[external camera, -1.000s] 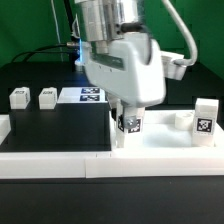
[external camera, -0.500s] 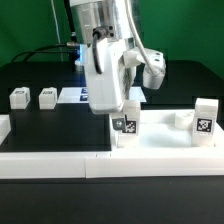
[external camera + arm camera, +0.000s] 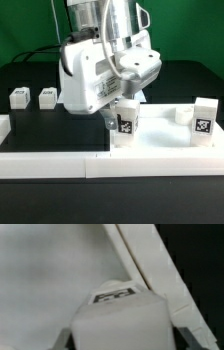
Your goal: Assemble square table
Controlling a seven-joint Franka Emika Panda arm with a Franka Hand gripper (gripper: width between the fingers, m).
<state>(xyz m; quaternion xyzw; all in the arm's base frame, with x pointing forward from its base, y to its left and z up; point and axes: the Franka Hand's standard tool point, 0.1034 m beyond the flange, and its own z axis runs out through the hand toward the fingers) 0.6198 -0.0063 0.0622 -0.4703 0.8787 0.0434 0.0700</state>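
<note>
Gripper [image 3: 127, 336] clamps blocky white tagged leg peg [image 3: 126, 126].

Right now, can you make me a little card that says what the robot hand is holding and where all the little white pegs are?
gripper: shut on the held leg peg
held leg peg: upright, at a corner of the square panel, tag facing the exterior camera
square panel: white, flat on the black table, toward the exterior view's right
standing leg peg: upright, at the panel's far right end
loose leg pegs: two, side by side on the black table at the exterior view's left, apart from the panel
</note>
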